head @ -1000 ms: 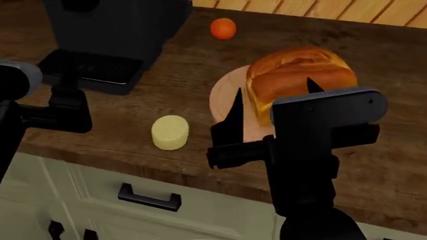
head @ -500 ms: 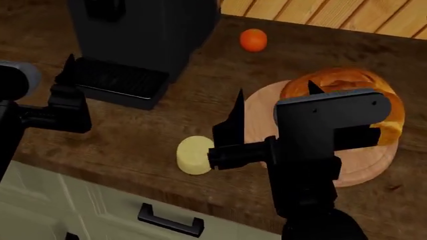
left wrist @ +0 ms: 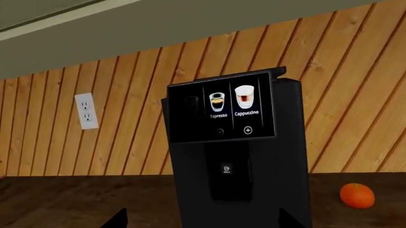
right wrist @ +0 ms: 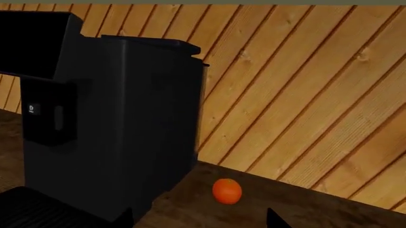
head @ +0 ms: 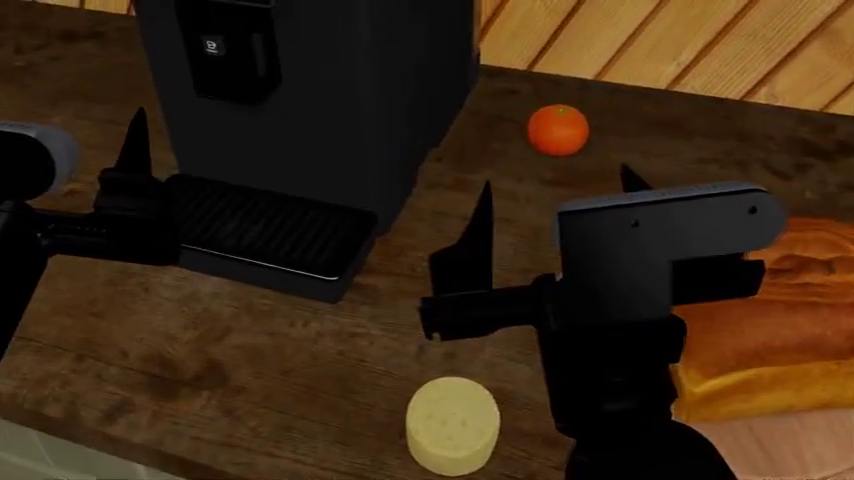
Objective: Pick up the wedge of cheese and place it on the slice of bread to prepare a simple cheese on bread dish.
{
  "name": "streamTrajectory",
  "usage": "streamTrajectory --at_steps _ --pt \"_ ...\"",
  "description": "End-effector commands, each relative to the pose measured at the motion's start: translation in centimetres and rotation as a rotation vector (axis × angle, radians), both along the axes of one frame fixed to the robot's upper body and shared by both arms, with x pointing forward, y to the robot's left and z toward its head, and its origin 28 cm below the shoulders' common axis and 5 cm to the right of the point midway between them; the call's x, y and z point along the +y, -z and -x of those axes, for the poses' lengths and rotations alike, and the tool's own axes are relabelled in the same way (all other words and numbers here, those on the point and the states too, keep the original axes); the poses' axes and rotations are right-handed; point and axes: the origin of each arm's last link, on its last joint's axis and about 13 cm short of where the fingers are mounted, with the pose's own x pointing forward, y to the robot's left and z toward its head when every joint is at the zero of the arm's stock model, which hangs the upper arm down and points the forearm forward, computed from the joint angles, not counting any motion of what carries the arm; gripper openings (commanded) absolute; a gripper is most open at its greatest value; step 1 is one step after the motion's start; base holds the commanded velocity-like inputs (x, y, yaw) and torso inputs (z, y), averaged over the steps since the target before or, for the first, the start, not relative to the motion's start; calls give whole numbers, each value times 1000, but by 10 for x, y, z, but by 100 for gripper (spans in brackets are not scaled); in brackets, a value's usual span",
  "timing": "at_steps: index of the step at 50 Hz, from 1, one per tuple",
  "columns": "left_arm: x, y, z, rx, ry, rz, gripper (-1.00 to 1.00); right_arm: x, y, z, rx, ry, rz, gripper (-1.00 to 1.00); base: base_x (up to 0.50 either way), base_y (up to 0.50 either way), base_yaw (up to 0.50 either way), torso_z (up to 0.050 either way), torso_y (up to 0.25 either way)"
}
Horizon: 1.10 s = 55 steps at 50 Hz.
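Cheese wedge (head: 453, 424) lies free on the dark wooden counter (head: 254, 350), at about seven o'clock from my right gripper (head: 554, 220), whose fingers stand wide apart and empty above it. Bread (head: 767, 330) sits at three o'clock from the cheese, on a pale board (head: 787, 450). My left gripper (head: 134, 165) hovers before the coffee machine (head: 307, 100); I cannot tell its spread. An orange (head: 558, 130) rests beyond.

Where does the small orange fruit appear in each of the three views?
Head view: the orange fruit lies on the counter, upper middle, right of the coffee machine.
Left wrist view: low at the right edge.
Right wrist view: low, near the middle.
Shared landmark: the coffee machine.
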Motion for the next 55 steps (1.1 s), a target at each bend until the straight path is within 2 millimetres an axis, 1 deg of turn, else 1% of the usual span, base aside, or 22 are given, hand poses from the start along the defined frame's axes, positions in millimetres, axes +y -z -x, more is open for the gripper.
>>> streamTrajectory --at_steps 1,6,7,10,12,15,20,30,34,37,40,45,46,48,49,50,51,52,53,54,55 --pt "0 0 0 -1 -1 0 100 -2 1 1 -1 -2 -8 100 0 0 0 0 0" --pt "0 0 0 -2 -3 -1 100 0 -1 7 9 -28 -19 100 0 0 0 0 0" --pt "0 0 0 -2 -2 -1 100 0 -2 8 25 -36 -46 100 0 0 0 0 0" --pt "0 0 0 -3 -1 -1 100 0 -12 19 34 -75 -43 100 0 0 0 0 0" --pt "0 0 0 -3 1 0 100 0 -17 17 47 -63 -25 100 0 0 0 0 5" --pt "0 0 0 -5 3 1 100 1 -19 16 49 -74 -3 100 0 0 0 0 0" --pt "0 0 0 -4 5 1 100 3 -17 16 11 -69 35 100 265 78 0 0 0" --pt "0 -1 0 -9 8 4 100 5 -13 17 33 -81 -2 100 386 113 0 0 0" --pt "0 -1 0 -11 5 4 100 5 -13 34 63 -105 20 100 0 0 0 0 3" --pt "0 -1 0 -12 4 3 100 5 -20 56 95 -114 31 100 0 0 0 0 0" --pt "-1 -1 0 -11 3 2 100 5 -23 71 109 -140 48 100 0 0 0 0 0" --pt "0 -1 0 -13 -11 6 100 3 -28 84 108 -167 32 100 0 0 0 0 0" --pt "2 -2 0 -16 -58 0 100 2 -31 87 104 -178 32 100 0 0 0 0 0" --pt "3 -2 2 -18 -86 -16 100 2 -36 93 94 -185 30 100 0 0 0 0 0" --pt "6 -2 2 -21 -117 -6 100 2 -38 96 87 -193 31 100 0 0 0 0 0" --pt "11 -4 4 -29 -130 77 100 2 -38 99 87 -203 37 100 0 0 0 0 0" --pt "18 -8 7 4 -112 211 100 2 -39 100 80 -203 44 100 0 0 0 0 0" --pt "37 -13 12 -20 -228 160 100 2 -40 101 81 -213 35 100 0 0 0 0 0" --pt "54 -20 17 -44 -265 220 100 3 -40 101 78 -218 47 100 0 0 0 0 0" --pt "70 -24 22 -56 -335 201 100 4 -40 101 77 -219 48 100 0 0 0 0 0" --pt "99 -23 28 -79 -473 161 100 4 -40 101 76 -226 48 100 0 0 0 0 0"
